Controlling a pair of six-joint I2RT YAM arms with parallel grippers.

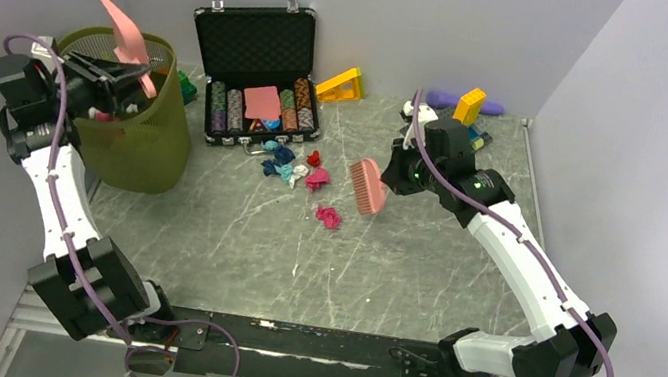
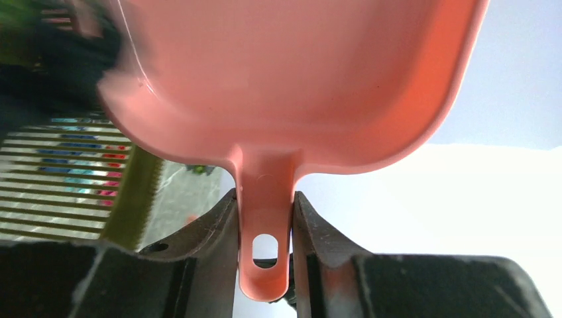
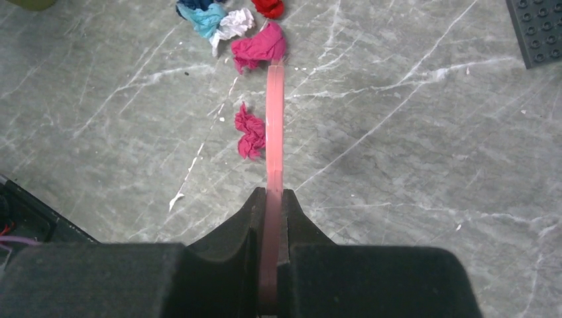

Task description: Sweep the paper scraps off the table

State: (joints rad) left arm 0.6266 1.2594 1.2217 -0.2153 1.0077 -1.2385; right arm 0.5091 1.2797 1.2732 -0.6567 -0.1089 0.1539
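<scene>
Several paper scraps (image 1: 297, 171) in blue, teal, white, red and pink lie on the grey-green marble table (image 1: 418, 273) in front of the chip case; one pink wad (image 1: 329, 216) lies apart, nearer me. In the right wrist view the cluster (image 3: 228, 23) and the lone pink wad (image 3: 250, 132) lie ahead. My left gripper (image 2: 265, 218) is shut on the handle of a pink dustpan (image 2: 298, 79), held tilted over the olive bin (image 1: 134, 116). My right gripper (image 3: 272, 205) is shut on a pink brush (image 1: 369, 186), held above the table right of the scraps.
An open black case of striped poker chips (image 1: 257, 106) stands behind the scraps. A yellow toy brick and a long, round purple thing lie at the back right. A dark brick plate (image 3: 540, 30) lies at the right. White walls enclose the table; a black rail (image 1: 306, 341) runs along the front.
</scene>
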